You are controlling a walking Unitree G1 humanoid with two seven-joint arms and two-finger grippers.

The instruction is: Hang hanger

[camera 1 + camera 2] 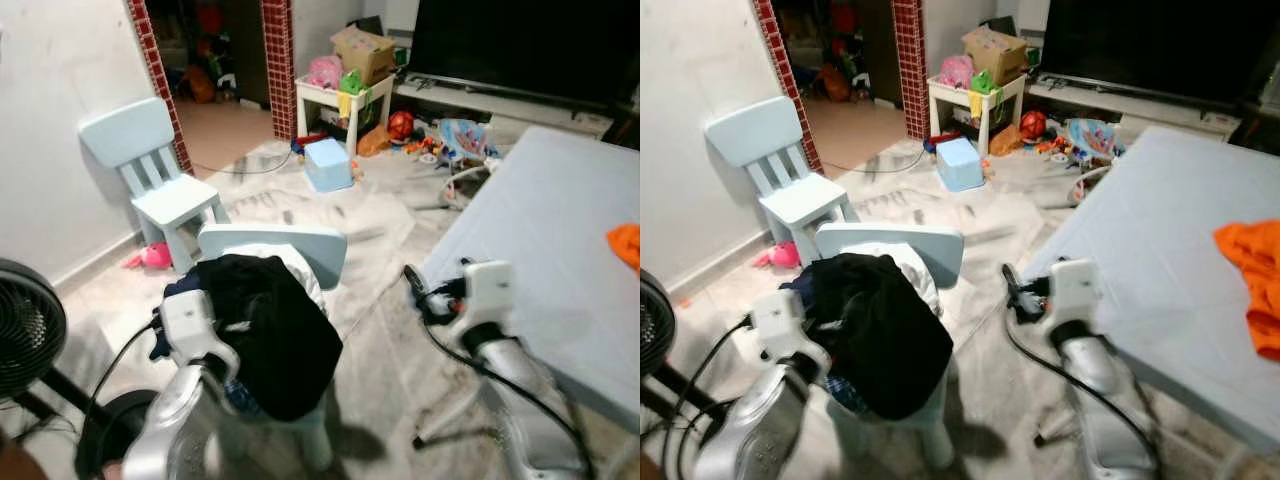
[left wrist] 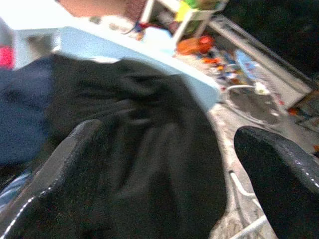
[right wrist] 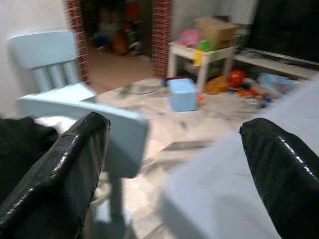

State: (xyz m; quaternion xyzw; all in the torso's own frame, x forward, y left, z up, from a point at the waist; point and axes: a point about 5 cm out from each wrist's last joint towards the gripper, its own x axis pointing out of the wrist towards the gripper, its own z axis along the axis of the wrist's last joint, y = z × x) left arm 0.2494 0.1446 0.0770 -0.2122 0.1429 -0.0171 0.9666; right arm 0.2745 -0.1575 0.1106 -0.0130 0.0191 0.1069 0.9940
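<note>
Progress looks slight from what we are seeing: no hanger can be made out anywhere, so we are judging that the hanging has not begun and that the hanger itself is not yet found, perhaps hidden under cloth.

We are facing a wide pale blue surface (image 1: 1160,230) on our right, with an orange cloth (image 1: 1252,275) lying near its far right edge. Just before us a small light blue chair (image 1: 300,250) is carrying a heap of clothes, and a black garment (image 1: 275,330) is draping over the top of that heap and down its front. A second chair (image 1: 160,185) is standing against the wall further left, well apart from the first.

We are holding our left tool (image 2: 164,179) close above the black garment, its two fingers spread wide and gripping nothing; the cloth is lying between and beyond them. We are holding our right tool (image 3: 174,174) near the corner of the surface, also spread wide and empty, pointing toward the chair back and the floor.

What is left, as we are judging it, is nearly everything: locating the hanger, taking hold of it, and carrying it to wherever it is meant to hang, a place we are not yet making out.
</note>
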